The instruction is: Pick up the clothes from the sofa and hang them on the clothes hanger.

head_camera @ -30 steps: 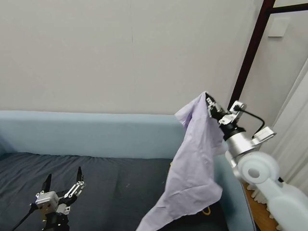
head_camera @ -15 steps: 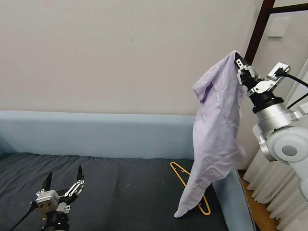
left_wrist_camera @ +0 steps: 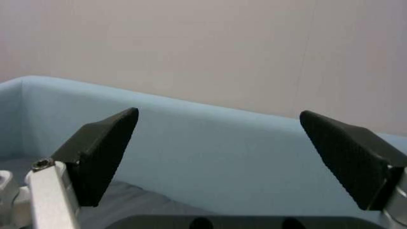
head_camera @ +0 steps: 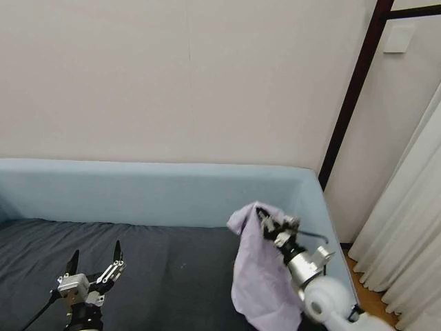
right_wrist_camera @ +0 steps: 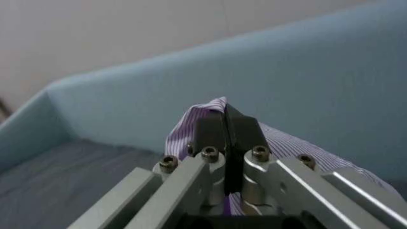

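Clamping a fold of the lilac shirt between fingers pressed flat together, the right gripper holds the garment by its upper edge, low in front of the sofa backrest and just inside the right armrest. From the right wrist view, the fingertips meet with no gap and the striped cloth bunches around and behind them, its purple pinstripes plain against the pale blue upholstery. Below the grip the shirt hangs in loose folds over the right end of the dark seat cushion, its lower hem running out at the bottom of the head view, so whether it touches the cushion cannot be told.

Well apart, at the left end of the seat, the left gripper waits with its jaws spread wide and nothing between them, pointing toward the backrest well above the dark cushion. The left wrist view shows its two black, ribbed pads far apart, framing the blue backrest and the plain wall above it.

Behind the sofa's right end a dark upright pole leans along the wall, and pale curtains hang at the far right.
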### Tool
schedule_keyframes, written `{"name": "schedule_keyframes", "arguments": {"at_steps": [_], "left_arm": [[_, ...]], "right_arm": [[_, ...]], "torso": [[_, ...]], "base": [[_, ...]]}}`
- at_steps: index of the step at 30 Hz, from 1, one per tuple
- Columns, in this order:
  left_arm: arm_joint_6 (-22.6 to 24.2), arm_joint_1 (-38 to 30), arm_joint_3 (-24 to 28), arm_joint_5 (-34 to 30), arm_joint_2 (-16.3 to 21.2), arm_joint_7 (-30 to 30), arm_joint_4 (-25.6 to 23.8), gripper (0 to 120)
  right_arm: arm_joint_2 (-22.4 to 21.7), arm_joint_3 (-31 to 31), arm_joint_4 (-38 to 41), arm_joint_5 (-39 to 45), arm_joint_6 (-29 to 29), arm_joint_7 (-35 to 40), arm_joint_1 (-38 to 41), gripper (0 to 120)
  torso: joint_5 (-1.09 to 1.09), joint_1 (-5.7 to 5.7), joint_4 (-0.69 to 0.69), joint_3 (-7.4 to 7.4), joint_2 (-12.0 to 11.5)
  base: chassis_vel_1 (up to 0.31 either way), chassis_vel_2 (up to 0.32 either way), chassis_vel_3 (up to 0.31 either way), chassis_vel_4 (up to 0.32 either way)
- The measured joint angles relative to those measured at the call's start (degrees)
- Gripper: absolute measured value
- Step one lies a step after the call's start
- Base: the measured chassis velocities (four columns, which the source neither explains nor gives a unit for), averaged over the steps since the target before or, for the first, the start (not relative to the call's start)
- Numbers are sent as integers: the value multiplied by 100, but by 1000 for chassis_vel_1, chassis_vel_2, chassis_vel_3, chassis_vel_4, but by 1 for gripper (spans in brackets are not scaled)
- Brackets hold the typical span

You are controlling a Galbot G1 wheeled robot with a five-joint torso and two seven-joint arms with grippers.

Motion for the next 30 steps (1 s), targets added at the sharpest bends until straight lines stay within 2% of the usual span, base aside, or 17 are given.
{"name": "schedule_keyframes", "arguments": {"at_steps": [1, 5, 7, 11, 13, 16, 17, 19, 21, 22, 26, 27, 28, 30], "left_arm": [[0, 0, 0, 0, 0, 0, 0, 100], [-6, -15, -74, -55, 25, 0, 61, 100], [-8, -17, -80, -58, 26, 0, 73, 100], [-14, -43, -98, -65, 27, 0, 117, 100], [-15, -44, -98, -66, 27, 0, 117, 100], [-16, -45, -83, -73, 28, 2, 89, 100], [-16, -45, -83, -73, 28, 2, 89, 100], [-16, -66, -80, -80, 38, 3, 86, 100], [-16, -87, -66, -83, 45, 3, 96, 100], [-16, -87, -66, -83, 45, 3, 96, 100], [-19, -136, -1, -82, 50, 4, 143, 100], [-19, -151, 17, -81, 58, 5, 153, 100], [-19, -151, 17, -81, 58, 5, 153, 100], [-20, -182, 37, -79, 85, 6, 187, 100]], "right_arm": [[0, 0, 0, 0, 0, 0, 0, 0], [451, -373, -689, -296, -103, -52, 105, 0], [503, -425, -750, -332, -150, -44, 104, 0], [750, -603, -831, -452, -617, 79, -22, 0], [767, -619, -779, -445, -800, 62, -83, 4], [656, -624, -353, -236, -1318, 32, -329, 19], [656, -624, -353, -236, -1318, 32, -329, 19], [512, -557, -42, -109, -1394, -102, -482, 26], [366, -434, 228, -50, -1366, -303, -601, 34], [366, -434, 228, -50, -1366, -303, -601, 34], [63, -50, 455, -258, -1039, -580, -769, 52], [23, 48, 382, -467, -996, -443, -774, 58], [23, 48, 382, -467, -996, -443, -774, 58], [-20, 181, 138, -906, -1039, 57, -762, 67]], "torso": [[0, 0, 0, 0, 0], [0, 0, 1, 0, 0], [0, 0, 1, 0, 0], [0, 0, 0, 0, 0], [1, 0, 0, 0, 0], [1, 0, 0, 0, 0], [1, 0, 0, 0, 0], [2, 0, -1, 0, 0], [2, 0, -1, -1, 0], [2, 0, -1, -1, 0], [2, 0, -2, -1, 0], [2, 0, 0, 0, 0], [2, 0, 0, 0, 0], [3, 0, -1, 0, 0]], "base": [[0, 0, 0, 0], [0, 0, 0, 0], [0, 0, 0, 0], [0, 0, 0, 0], [0, 0, 0, 0], [0, 0, 0, 0], [0, 0, 0, 0], [0, 0, 0, 0], [0, 0, 0, 0], [0, 0, 0, 0], [0, 0, 0, 0], [0, 0, 0, 0], [0, 0, 0, 0], [0, 0, 0, 0]]}}
